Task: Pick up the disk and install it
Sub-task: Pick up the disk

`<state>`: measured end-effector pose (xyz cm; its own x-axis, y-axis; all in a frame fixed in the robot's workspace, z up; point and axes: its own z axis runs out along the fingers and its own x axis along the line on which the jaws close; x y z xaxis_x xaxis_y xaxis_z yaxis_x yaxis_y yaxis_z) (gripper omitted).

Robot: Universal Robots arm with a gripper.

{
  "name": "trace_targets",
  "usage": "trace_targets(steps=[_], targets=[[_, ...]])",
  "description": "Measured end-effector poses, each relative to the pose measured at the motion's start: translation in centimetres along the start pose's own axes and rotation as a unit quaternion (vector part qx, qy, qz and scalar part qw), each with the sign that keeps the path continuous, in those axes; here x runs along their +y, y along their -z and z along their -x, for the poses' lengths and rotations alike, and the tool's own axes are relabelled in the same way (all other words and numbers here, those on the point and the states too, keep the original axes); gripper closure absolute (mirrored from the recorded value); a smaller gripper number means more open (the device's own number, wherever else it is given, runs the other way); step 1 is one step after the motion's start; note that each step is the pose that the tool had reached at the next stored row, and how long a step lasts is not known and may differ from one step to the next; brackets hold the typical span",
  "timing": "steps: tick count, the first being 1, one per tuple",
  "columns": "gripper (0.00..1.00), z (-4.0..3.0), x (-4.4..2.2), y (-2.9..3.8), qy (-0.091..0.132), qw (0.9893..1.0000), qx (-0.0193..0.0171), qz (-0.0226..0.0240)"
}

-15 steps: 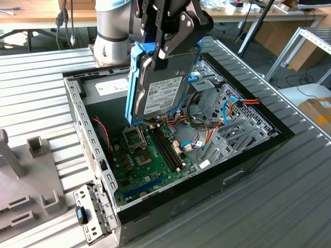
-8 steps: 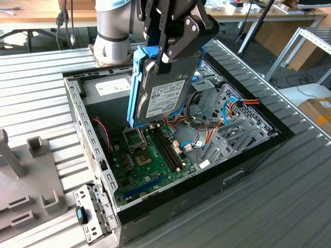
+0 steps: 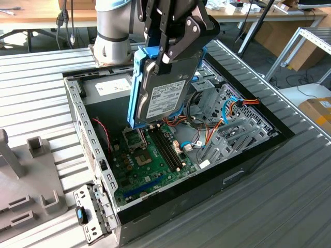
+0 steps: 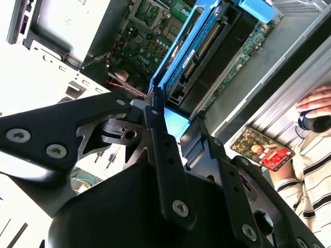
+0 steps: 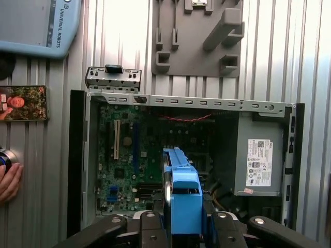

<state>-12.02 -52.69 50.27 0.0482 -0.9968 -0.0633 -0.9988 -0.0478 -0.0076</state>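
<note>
The gripper [image 3: 166, 58] pinches the disk [image 3: 164, 95] by its upper end; long axis near vertical, hanging over the open computer case [image 3: 232, 181].

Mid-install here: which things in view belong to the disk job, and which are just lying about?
Job: pincer, shut on the disk; open computer case.
Lying about: perforated metal bracket; grey fixture block; smartphone; a person's hand.
</note>
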Motion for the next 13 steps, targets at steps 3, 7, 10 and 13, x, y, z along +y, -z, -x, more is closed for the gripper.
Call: trace_targets(steps=[3,7,10,13], targets=[[0.64,-0.03,-0.59,0.00,0.000,1.0000,0.0000,0.0003],[0.64,-0.07,-1.65,-0.01,0.000,1.0000,-0.0001,0.0013],[0.64,-0.22,-1.94,0.00,0.000,1.0000,0.0000,0.0017],[0.64,-0.86,-2.02,0.04,0.000,1.0000,-0.0001,0.0016]])
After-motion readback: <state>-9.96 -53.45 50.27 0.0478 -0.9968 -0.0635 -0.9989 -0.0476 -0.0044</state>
